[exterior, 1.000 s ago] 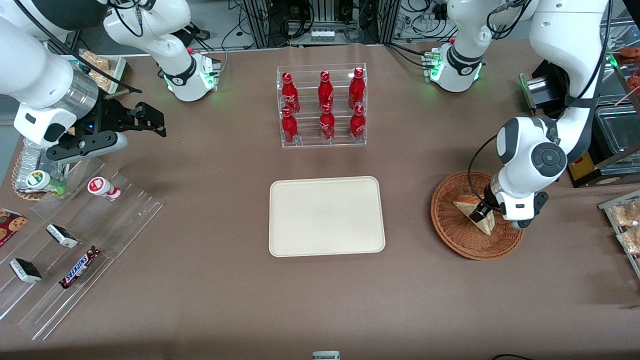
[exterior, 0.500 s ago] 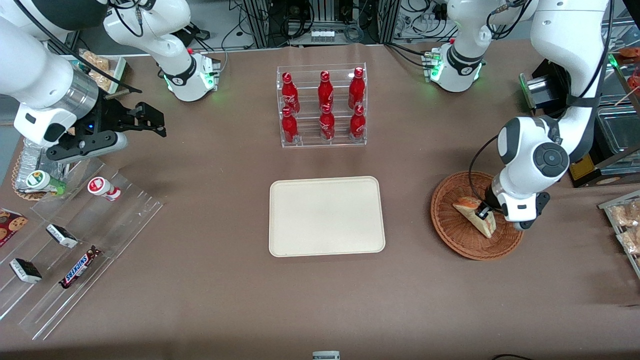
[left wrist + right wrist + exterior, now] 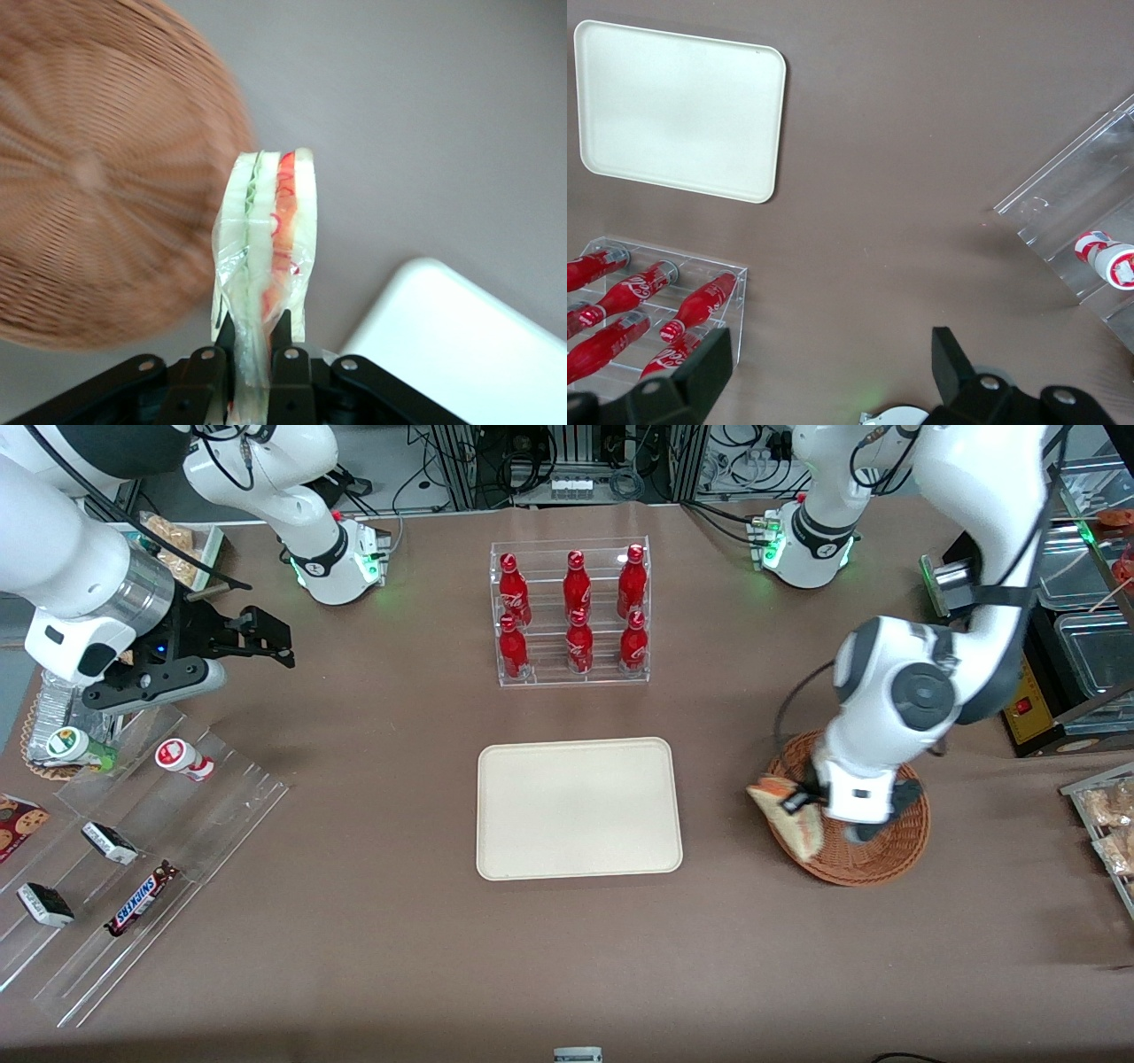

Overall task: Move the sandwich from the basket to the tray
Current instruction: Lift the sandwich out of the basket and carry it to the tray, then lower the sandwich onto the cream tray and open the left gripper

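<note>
the sandwich (image 3: pixel 791 815) is clamped in the gripper (image 3: pixel 808 804), held above the basket (image 3: pixel 873 859) rim nearest the tray (image 3: pixel 578 808)

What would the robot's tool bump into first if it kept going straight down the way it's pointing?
Probably the bare table. The tool, shut on the sandwich, points down just past the basket rim, short of the tray. Depth is hard to judge.

A brown cloth (image 3: pixel 372 921) covers the table. Farther from the camera than the cloth stand metal racks (image 3: pixel 567 460) hung with dark cables. Clear bins (image 3: pixel 1094 646) sit beside the cloth at the working arm's end. The light is even.
</note>
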Controlling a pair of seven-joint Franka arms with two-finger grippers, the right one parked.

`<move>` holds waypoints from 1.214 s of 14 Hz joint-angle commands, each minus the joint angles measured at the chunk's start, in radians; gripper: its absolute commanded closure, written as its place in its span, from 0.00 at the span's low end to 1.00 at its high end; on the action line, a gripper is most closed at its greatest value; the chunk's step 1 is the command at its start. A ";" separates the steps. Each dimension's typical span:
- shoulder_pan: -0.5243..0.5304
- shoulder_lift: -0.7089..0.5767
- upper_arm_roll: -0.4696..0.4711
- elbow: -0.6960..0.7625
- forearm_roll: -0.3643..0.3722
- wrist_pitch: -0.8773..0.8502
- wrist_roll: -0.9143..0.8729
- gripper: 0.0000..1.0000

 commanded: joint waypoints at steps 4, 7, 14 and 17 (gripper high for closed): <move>-0.212 0.249 -0.075 0.282 0.121 -0.012 -0.013 0.96; -0.306 0.354 -0.075 0.376 0.187 -0.007 -0.053 0.96; -0.396 0.460 -0.075 0.413 0.216 0.085 -0.084 0.93; -0.395 0.466 -0.075 0.413 0.244 0.095 -0.087 0.30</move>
